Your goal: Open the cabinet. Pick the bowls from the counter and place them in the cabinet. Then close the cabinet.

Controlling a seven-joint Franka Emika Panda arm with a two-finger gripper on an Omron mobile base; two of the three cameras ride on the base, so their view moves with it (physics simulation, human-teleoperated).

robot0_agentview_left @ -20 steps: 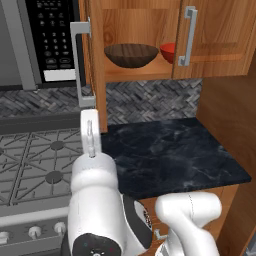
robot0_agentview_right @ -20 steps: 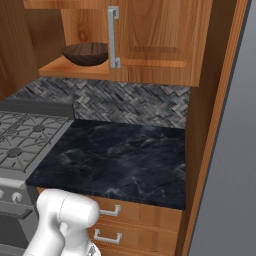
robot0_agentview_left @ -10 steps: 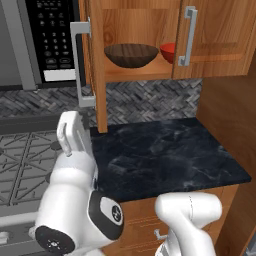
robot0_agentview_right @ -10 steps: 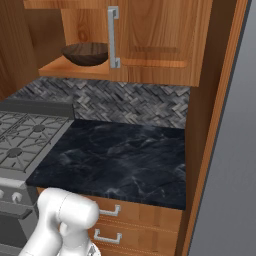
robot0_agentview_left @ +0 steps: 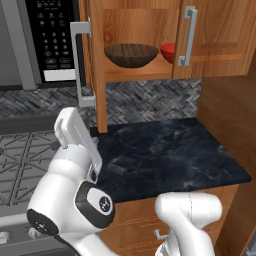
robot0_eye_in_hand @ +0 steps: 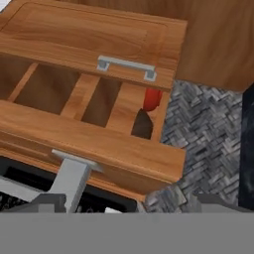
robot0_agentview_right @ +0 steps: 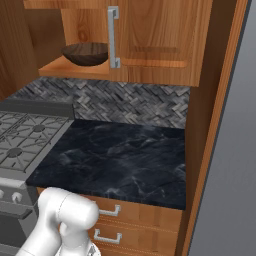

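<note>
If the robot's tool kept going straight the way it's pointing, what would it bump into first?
Probably the open cabinet door, near its grey handle, which sits right ahead in the hand view. Depth is hard to judge, so that's a best guess.

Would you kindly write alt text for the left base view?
A wooden wall cabinet has its left door swung open, showing a dark brown bowl and a red bowl on its shelf. Below lies a dark marbled counter, with the white robot arm in front.
</note>
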